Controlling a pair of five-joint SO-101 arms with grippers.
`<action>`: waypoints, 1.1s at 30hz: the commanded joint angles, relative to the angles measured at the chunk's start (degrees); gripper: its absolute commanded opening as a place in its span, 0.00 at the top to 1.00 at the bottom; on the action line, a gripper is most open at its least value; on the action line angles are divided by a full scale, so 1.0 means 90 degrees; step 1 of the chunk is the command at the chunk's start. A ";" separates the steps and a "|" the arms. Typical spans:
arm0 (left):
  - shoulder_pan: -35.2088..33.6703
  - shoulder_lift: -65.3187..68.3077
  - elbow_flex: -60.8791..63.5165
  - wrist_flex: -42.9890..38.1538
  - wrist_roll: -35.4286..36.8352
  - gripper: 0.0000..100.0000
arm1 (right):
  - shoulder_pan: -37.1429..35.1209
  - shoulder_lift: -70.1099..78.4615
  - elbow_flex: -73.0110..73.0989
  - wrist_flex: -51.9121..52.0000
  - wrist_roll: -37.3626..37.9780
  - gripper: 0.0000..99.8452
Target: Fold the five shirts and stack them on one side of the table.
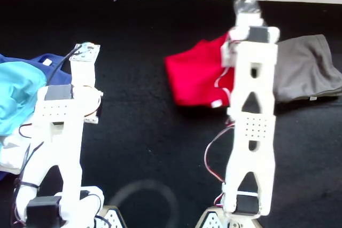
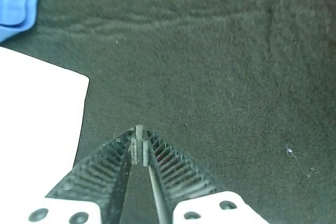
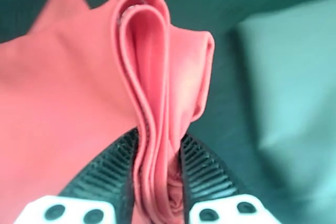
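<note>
- Jaws of your right gripper (image 3: 157, 139) pinch a fold of the red shirt (image 1: 195, 78), which runs lengthwise straight out from them.
- That shirt lies a little right of centre, just left of the grey shirt (image 1: 307, 68).
- Your left gripper (image 2: 140, 141) is closed and empty.

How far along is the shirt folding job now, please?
Seemingly done: grey shirt lies folded at the right side. In hand: the right pincer is shut on the red shirt. Left: it must join the grey shirt, and the teal, blue and white shirts must be folded and stacked.
</note>
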 commanded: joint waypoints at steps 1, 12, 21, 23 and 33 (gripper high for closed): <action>-0.0044 -0.0220 -0.0015 -0.0117 -0.0039 0.99 | 0.0532 -0.0083 -0.0806 0.0073 0.0664 0.99; -0.0044 -0.0220 -0.0015 -0.0176 -0.0039 0.99 | 0.1792 -0.0200 -0.0864 0.0073 0.2559 0.99; -0.0015 -0.0220 -0.0015 -0.0342 -0.0020 0.99 | 0.2037 -0.1499 -0.0581 -0.0005 0.3673 0.99; -0.0015 -0.0220 -0.0015 -0.0313 -0.0010 0.99 | 0.2232 -0.1578 -0.0327 -0.0337 0.3849 0.99; -0.0034 -0.0230 -0.0005 -0.0293 -0.0010 0.99 | 0.2857 -0.1587 0.2007 -0.3111 0.3868 0.99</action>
